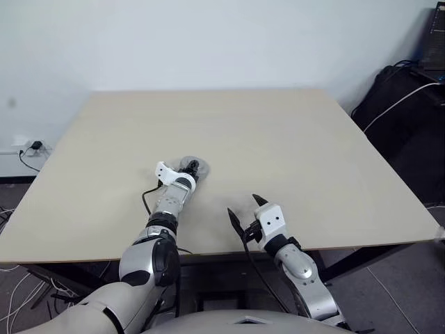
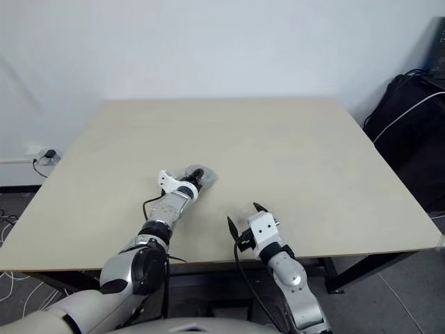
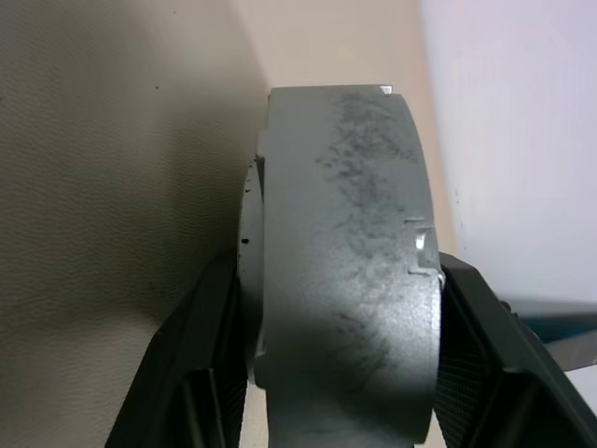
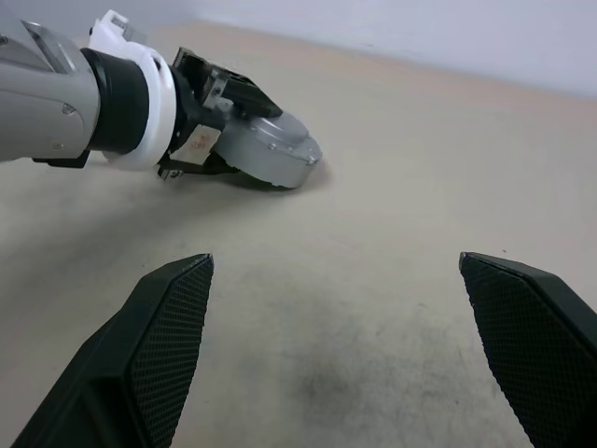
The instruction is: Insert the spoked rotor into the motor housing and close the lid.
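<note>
Left gripper [image 4: 233, 98] straddles, we find, a thick silver-grey metal disc assembly [image 4: 270, 149] resting tilted on the pale wooden table [image 1: 278, 153], right gripper [image 1: 245, 211] spread empty near the front edge; we judge opening under way, seating flat next.

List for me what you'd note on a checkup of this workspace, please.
Surface: beige table, bare wood.
Job's things: grey disc, tilted, one edge on the table; which part it is, cannot tell.
Clutter: nothing seen.
Hands: left hand opening around the disc; right hand open, holding nothing, near the table's front edge.
Cables: plug in wall socket; white cable over a black bag; loose floor cables.
Surroundings: white wall.
</note>
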Robot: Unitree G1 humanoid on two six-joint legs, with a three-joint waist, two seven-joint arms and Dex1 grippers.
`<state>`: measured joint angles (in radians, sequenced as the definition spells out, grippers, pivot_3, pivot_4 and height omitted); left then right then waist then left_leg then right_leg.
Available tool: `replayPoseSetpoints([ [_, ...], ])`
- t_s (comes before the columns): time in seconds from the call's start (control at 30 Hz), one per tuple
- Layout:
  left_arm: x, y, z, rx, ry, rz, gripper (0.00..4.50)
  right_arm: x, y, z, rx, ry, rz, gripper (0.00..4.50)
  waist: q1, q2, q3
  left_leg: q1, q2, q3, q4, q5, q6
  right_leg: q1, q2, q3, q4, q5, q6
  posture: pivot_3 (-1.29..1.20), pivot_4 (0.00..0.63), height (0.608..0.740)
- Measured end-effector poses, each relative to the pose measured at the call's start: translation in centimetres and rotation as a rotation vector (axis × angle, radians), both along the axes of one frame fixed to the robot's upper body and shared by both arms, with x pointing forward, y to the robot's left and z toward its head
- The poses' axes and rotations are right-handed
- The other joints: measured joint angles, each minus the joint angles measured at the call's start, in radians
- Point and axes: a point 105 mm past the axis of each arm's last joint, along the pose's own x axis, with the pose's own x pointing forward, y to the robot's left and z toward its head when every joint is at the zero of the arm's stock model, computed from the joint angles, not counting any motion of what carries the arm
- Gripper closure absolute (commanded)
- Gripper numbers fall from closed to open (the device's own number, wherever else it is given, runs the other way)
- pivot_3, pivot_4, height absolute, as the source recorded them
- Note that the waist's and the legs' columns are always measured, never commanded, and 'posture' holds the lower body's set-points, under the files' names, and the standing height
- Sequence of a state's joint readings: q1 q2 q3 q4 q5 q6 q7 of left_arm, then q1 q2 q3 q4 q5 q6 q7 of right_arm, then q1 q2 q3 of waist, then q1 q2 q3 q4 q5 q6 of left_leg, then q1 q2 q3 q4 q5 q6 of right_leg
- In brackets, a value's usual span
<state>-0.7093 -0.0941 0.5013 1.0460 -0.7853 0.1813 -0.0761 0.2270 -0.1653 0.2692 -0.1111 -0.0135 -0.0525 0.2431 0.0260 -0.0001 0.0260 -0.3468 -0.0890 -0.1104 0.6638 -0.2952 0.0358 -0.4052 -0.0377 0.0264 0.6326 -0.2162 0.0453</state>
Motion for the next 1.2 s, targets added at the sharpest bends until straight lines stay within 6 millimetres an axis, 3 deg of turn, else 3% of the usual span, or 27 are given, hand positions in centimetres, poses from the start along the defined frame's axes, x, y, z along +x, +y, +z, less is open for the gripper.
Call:
replayPoseSetpoints([
  [0.1,0.0,0.2,0.2,0.022,-0.008,-0.004,0.11,0.0,0.2,-0.3,-0.004,0.021,0.016,0.00,-0.005,-0.001,-0.003,0.004,0.000,0.000,0.000,0.000,0.000,0.005,0.000,0.000,0.001,0.000,0.000,0.00,0.000,0.740],
  [0.23,-1.1,1.2,-0.3,0.084,0.000,-0.038,0.05,-0.2,0.5,-0.7,0.000,0.053,0.031,0.00,-0.027,0.001,-0.010,0.008,0.002,0.001,-0.001,-0.001,0.001,0.010,0.000,0.002,0.002,-0.003,0.004,0.00,0.000,0.740],
  [0.5,-6.6,3.5,-1.5,0.289,0.041,-0.222,0.05,-0.2,0.6,-1.9,0.031,0.146,0.022,0.00,-0.048,0.002,-0.019,0.027,0.006,0.003,-0.003,-0.009,-0.001,0.021,0.002,0.007,0.010,-0.012,-0.001,0.00,0.000,0.740],
  [0.67,-11.1,4.9,-2.1,0.687,-0.008,-0.386,0.05,0.5,-1.1,-3.0,0.115,0.251,-0.131,0.00,-0.056,0.003,-0.019,0.038,0.016,0.006,-0.008,-0.017,-0.011,0.033,0.011,0.011,0.011,-0.021,-0.014,0.00,0.000,0.740],
  [0.83,-14.1,6.7,-2.5,1.068,-0.084,-0.332,0.05,1.0,-3.2,-2.8,0.078,0.200,-0.234,0.00,-0.041,0.004,-0.014,0.035,0.018,0.006,-0.009,-0.016,-0.013,0.023,0.013,0.011,0.013,-0.020,-0.012,0.00,0.000,0.740],
  [1.03,-13.9,6.8,0.9,1.279,-0.283,-0.110,0.05,1.1,-3.7,-2.0,0.050,0.099,-0.284,0.00,0.001,0.006,-0.009,0.023,0.017,0.006,-0.006,-0.016,-0.009,0.012,0.012,0.010,0.011,-0.018,-0.009,0.00,0.000,0.740],
  [1.2,-14.2,5.9,1.3,1.316,-0.373,-0.080,0.05,1.0,-4.2,-1.6,0.020,0.026,-0.316,0.00,0.003,0.005,-0.009,0.021,0.016,0.006,-0.004,-0.016,-0.005,0.011,0.012,0.010,0.010,-0.017,-0.008,0.00,0.000,0.740],
])
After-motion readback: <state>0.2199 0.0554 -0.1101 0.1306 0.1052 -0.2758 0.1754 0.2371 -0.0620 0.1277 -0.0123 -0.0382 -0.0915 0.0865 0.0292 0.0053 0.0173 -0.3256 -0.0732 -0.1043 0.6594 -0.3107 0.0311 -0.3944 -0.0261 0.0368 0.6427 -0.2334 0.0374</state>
